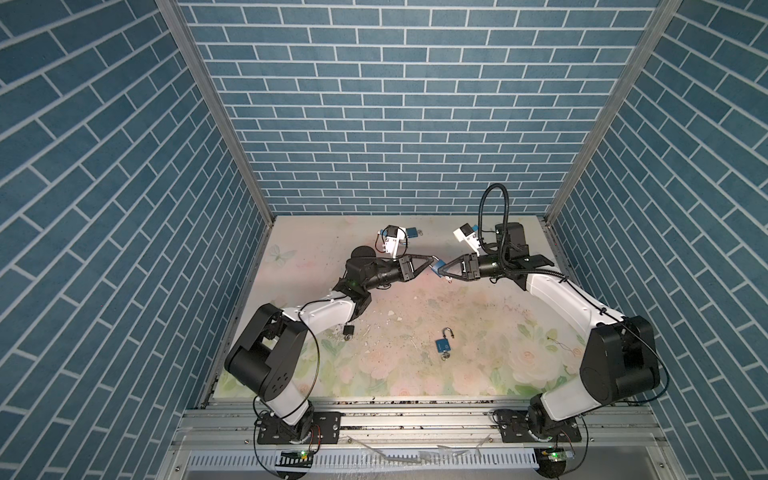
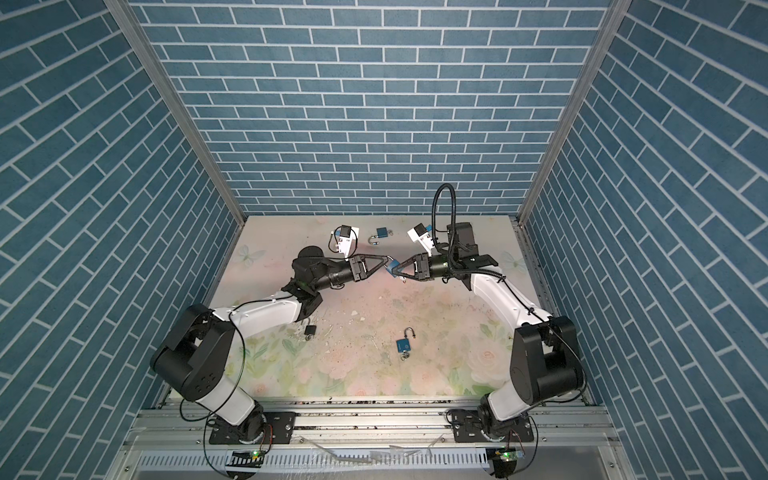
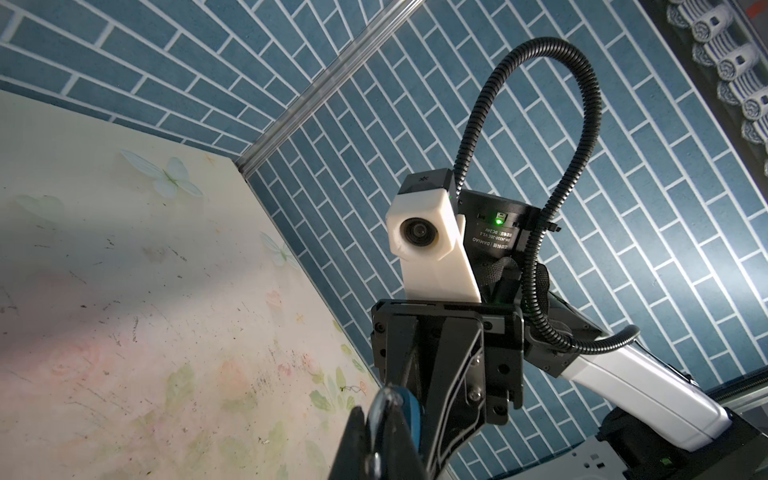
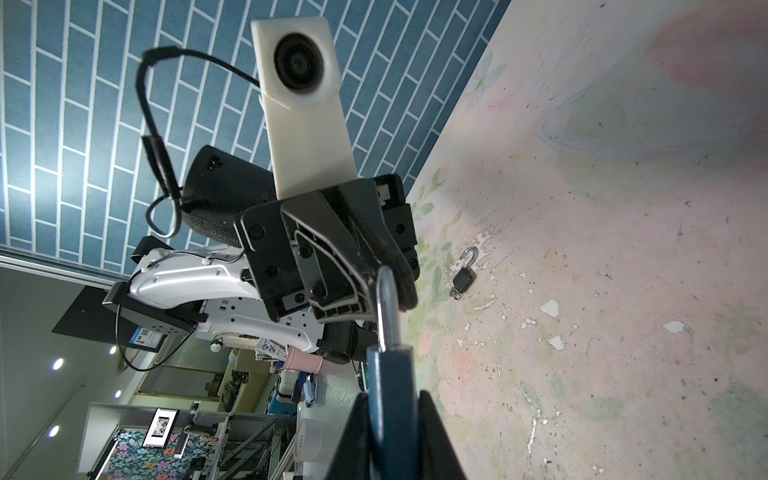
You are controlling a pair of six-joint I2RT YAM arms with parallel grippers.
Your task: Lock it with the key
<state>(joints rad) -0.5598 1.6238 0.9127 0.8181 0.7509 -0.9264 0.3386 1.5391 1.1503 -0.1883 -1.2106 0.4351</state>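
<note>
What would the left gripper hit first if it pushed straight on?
Likely the blue padlock itself: the left gripper is shut on its shackle, and the right gripper, clamped on its body, faces it beyond.

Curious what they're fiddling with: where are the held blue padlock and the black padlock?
held blue padlock (image 4: 390, 384): right wrist view, its blue body.
black padlock (image 1: 348, 331): in a top view, its body.

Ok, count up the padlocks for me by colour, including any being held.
Blue: 3, namely the held padlock, the back padlock and the front padlock
Black: 1, the black padlock
Total: 4
</note>
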